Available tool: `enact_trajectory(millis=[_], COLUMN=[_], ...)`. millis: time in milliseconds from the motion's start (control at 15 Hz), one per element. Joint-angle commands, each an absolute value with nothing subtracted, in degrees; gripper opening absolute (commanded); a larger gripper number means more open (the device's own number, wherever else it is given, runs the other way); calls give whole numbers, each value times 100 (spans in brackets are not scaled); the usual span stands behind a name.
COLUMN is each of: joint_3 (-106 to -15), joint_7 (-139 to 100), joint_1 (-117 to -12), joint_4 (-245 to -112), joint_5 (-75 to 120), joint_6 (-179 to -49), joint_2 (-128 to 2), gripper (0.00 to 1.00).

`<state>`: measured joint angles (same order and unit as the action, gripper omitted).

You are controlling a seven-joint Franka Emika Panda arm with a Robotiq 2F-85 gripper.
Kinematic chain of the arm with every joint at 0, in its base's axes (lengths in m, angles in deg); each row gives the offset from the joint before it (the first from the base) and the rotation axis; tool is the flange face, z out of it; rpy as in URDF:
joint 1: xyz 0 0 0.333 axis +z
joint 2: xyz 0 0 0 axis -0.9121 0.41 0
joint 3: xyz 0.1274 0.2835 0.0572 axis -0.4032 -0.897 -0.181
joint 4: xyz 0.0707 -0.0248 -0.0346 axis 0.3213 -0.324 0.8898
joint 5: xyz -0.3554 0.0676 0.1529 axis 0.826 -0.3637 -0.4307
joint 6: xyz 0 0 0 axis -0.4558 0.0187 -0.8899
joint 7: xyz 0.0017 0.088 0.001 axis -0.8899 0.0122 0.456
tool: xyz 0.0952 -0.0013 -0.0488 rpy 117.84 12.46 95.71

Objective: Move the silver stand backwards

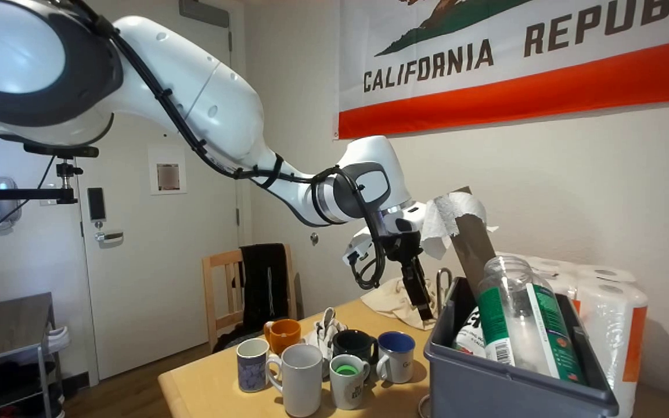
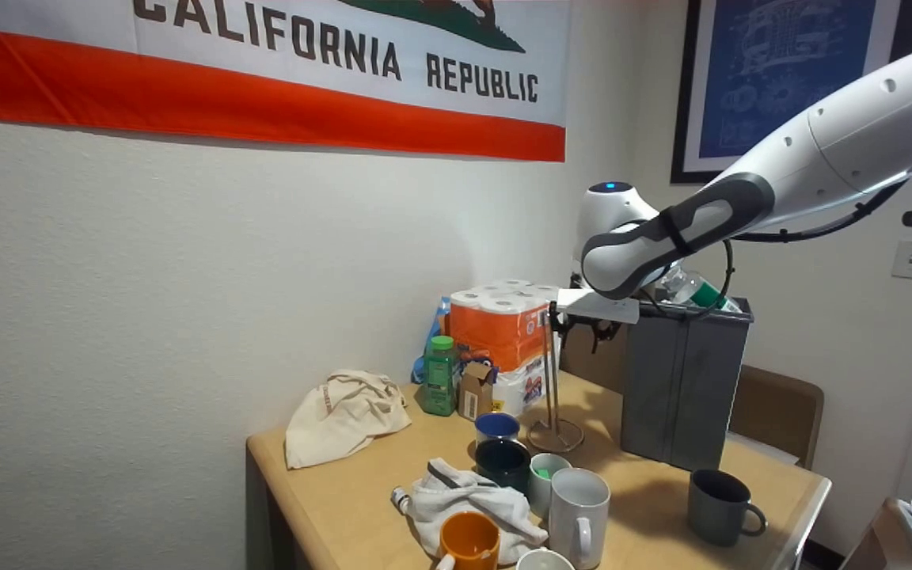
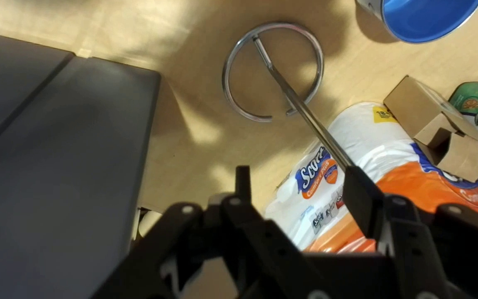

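The silver stand [image 2: 553, 400] is upright on the table, its thin rods rising from a round wire base. In an exterior view its top loop [image 1: 443, 284] shows above the bin's edge, and the bin hides most of the rest. In the wrist view the stand's base ring [image 3: 227, 79] lies ahead, and the rods run up to the right finger, which hides their top. My gripper [image 3: 298, 176] is open, with a wide gap between its fingers. It is at the height of the stand's top in both exterior views [image 1: 421, 305] [image 2: 579, 323]. I cannot tell whether the right finger touches the rods.
A tall grey bin [image 2: 674, 388] of bottles stands close beside the stand. A paper roll pack [image 3: 326, 195], a small cardboard box [image 3: 425, 110] and a green bottle [image 2: 440, 376] are behind. A blue-lined mug [image 3: 430, 18] and several other mugs stand near the base.
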<state>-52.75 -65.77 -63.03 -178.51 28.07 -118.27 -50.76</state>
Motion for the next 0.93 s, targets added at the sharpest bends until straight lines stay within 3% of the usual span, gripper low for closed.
enact_trajectory(millis=[0, 133, 867], joint_3=[-5124, -5103, -5490], joint_7=[-6827, -6843, -6334], joint_1=[-6130, -6045, -5720], joint_4=[-17752, -17778, -18895], joint_5=[3102, 3289, 4218], joint_6=[-11776, -11734, -11139], joint_2=[-5089, -5190, -6955], gripper=[94, 100, 100])
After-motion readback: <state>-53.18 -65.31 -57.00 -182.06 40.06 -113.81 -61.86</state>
